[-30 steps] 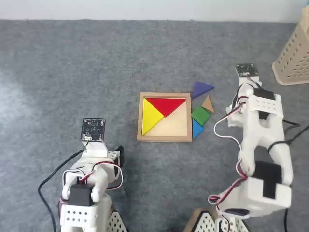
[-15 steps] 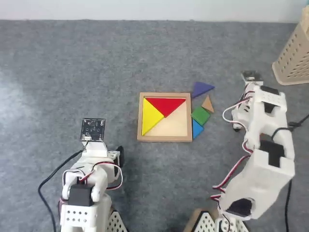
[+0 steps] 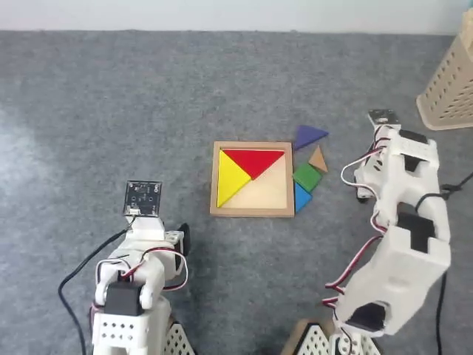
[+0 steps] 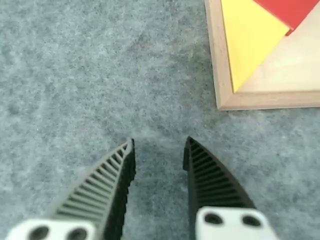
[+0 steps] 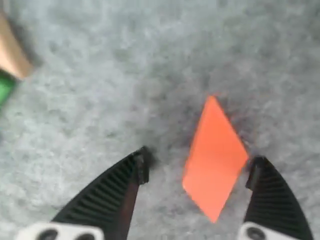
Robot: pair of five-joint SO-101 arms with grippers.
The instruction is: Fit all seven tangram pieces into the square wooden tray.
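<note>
The square wooden tray (image 3: 251,210) lies mid-table with a red triangle (image 3: 255,160) and a yellow triangle (image 3: 231,177) in it. Just outside its right side lie a purple triangle (image 3: 308,134), a tan triangle (image 3: 318,159), a green square (image 3: 307,177) and a blue triangle (image 3: 301,197). In the right wrist view, my right gripper (image 5: 200,159) is open low over the carpet, with an orange parallelogram (image 5: 215,159) flat between its fingers. My left gripper (image 4: 160,145) is open over bare carpet, short of the tray's near left corner (image 4: 225,95).
The right arm (image 3: 395,166) stands to the right of the loose pieces. A beige perforated container (image 3: 451,81) is at the far right edge. Grey carpet covers the table, with open room to the left of and behind the tray.
The right arm has swung over and shifted slightly right within the first half second, then held. The left arm and all visible pieces have stayed put.
</note>
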